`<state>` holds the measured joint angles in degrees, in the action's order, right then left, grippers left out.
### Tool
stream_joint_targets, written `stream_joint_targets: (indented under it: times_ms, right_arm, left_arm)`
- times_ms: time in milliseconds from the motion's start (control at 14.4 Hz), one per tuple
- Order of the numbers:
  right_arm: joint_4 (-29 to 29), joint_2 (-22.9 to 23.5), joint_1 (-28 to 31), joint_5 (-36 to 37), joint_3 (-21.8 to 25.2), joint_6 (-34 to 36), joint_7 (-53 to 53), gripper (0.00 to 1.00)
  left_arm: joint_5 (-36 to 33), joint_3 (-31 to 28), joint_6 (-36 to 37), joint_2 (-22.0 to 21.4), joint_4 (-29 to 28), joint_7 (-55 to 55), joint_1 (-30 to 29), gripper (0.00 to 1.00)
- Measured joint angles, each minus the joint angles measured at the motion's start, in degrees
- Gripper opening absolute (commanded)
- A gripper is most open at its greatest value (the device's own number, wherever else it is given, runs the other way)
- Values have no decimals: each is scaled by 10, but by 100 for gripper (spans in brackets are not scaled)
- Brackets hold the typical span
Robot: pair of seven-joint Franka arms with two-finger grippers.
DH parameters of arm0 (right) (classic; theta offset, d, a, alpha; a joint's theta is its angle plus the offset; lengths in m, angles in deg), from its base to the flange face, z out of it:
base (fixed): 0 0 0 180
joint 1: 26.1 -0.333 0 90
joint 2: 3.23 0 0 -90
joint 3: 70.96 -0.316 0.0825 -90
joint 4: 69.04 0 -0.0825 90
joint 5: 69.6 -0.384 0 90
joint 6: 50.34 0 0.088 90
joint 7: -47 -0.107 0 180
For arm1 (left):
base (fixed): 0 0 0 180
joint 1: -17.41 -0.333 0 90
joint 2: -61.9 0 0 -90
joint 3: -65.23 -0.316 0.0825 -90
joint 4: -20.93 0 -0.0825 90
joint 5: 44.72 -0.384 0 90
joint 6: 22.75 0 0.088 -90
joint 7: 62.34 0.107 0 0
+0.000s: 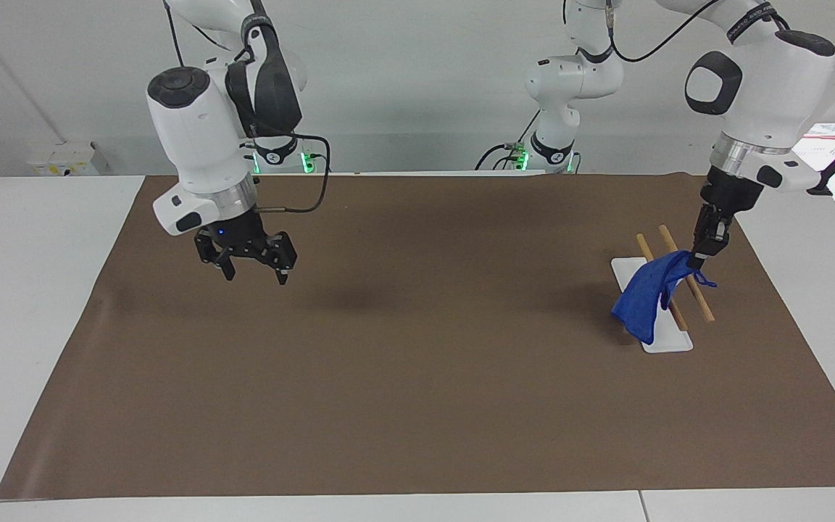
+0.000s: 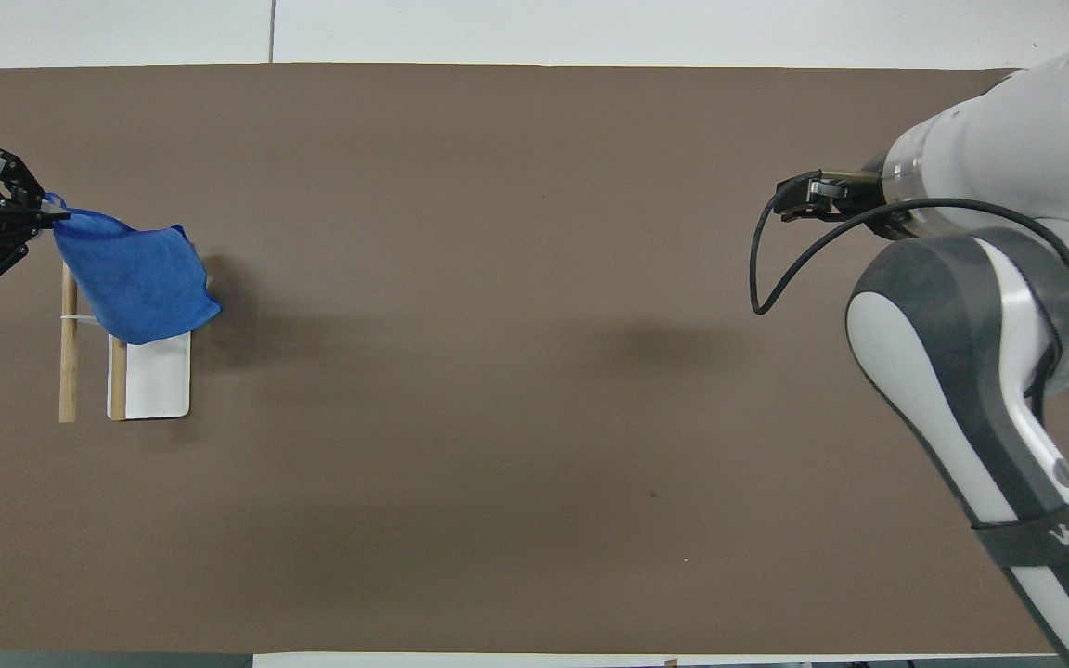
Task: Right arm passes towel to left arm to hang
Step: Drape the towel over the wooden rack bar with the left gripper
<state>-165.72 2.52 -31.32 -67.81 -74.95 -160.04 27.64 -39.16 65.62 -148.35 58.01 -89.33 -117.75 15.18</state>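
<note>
Towel (image 1: 648, 296) hanging stage. The left gripper (image 1: 705, 245), pressed together on one corner of the towel near its loop, holds the blue cloth over a small rack (image 1: 667, 283) that lies at the left arm's end of the table (image 1: 417, 377). The rack consists of a white base plate (image 2: 157, 382) and two wooden rods (image 2: 68, 345) joined by a thin white tie. The towel trails down and away from the gripper, so that its free end drapes across the plate and the nearer rod; whether the cloth actually rests on the rod or only hangs in front of it cannot be told from either view.

To do this step well, the left arm would probably carry the pinched corner clear across both rods and then lower it, so that the cloth's weight falls on each side of a rod and does not slide off toward the plate. A slow descent would likely keep the light rack from being dragged or tipped. Release seems safest only once the cloth is borne by the rod.

The right gripper (image 1: 251, 262), fingers spread and holding nothing, hangs over bare brown mat (image 1: 316, 406) toward the right arm's end of the table, well apart from the towel; this arm is still drawing away.
</note>
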Motion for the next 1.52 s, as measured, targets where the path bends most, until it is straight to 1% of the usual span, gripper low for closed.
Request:
stream_joint_targets:
  times_ms: [138, 277, 485, 692, 900, 1038, 1177, 1523]
  right_arm:
    - [15, -25, 19, 1, 0, 47, 20, 100]
    - [21, -48, 36, 1, 0, 84, 34, 100]
    - [45, -62, 52, 1, 1, 142, 48, 100]
    - [73, -61, 77, 1, 1, 196, 74, 100]
    - [76, -60, 82, 1, 12, 228, 88, 100]
    - [71, -59, 71, 1, 20, 231, 91, 100]
    - [65, -59, 47, 1, 38, 228, 91, 100]
    - [64, -59, 51, 1, 50, 226, 101, 100]
  left_arm:
    - [-5, -1, 46, -4, 4, -2, -23, 0]
    - [-36, -1, 80, -12, 6, -30, -36, 0]
    - [-85, -1, 86, -15, 20, -107, -38, 0]
    - [-115, -1, 90, -7, 49, -139, -51, 0]
    - [-125, -2, 82, 21, 74, -141, -71, 0]
    - [-136, -2, 71, 47, 82, -142, -74, 0]
    - [-138, -2, 54, 71, 85, -143, -75, 0]
    - [-139, -2, -9, 125, 87, -143, -77, 0]
